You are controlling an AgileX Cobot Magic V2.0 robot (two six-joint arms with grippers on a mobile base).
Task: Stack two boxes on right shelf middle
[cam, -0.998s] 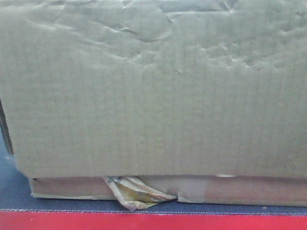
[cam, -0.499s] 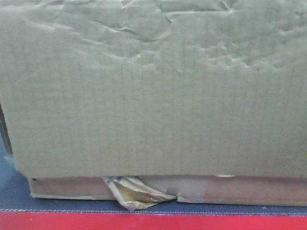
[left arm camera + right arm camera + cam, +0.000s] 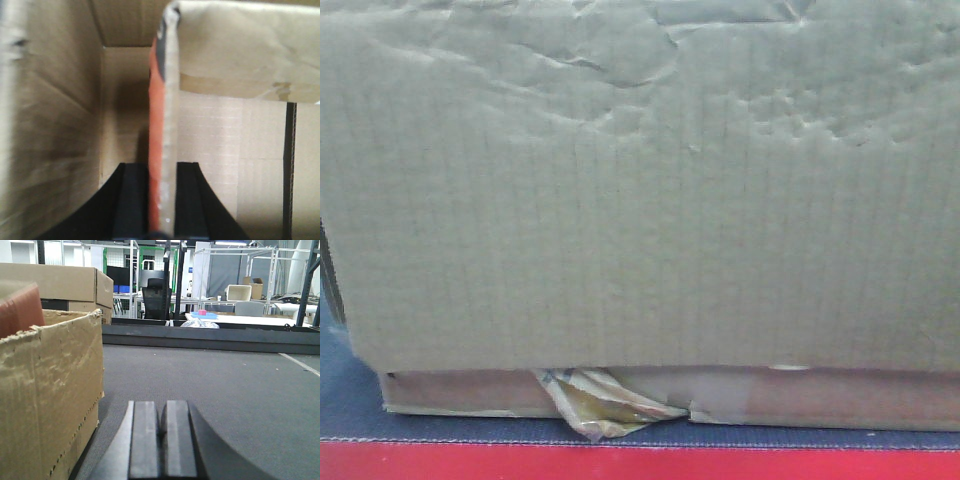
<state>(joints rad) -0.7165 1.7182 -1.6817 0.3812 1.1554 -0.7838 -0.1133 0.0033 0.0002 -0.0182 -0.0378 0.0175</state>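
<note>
A wrinkled tan cardboard box (image 3: 640, 200) fills almost the whole front view. Below its lower edge shows a pinkish cardboard strip with a ragged yellowish tape flap (image 3: 605, 402). In the left wrist view my left gripper (image 3: 161, 170) is shut on a thin upright box wall (image 3: 169, 100), orange-red on one face and tan on the other, inside the open box. My right gripper (image 3: 160, 405) is shut with nothing in it, low over the grey tabletop (image 3: 225, 385), just right of a torn-edged box (image 3: 50, 390). The shelf is out of view.
A red table edge (image 3: 640, 462) runs along the bottom of the front view. A second closed box (image 3: 65, 285) stands behind the torn one. A raised dark rim (image 3: 210, 337) bounds the tabletop's far side, with racks and a chair beyond.
The big box's left edge has crept very slightly to the left in the front view. Nothing else differs.
</note>
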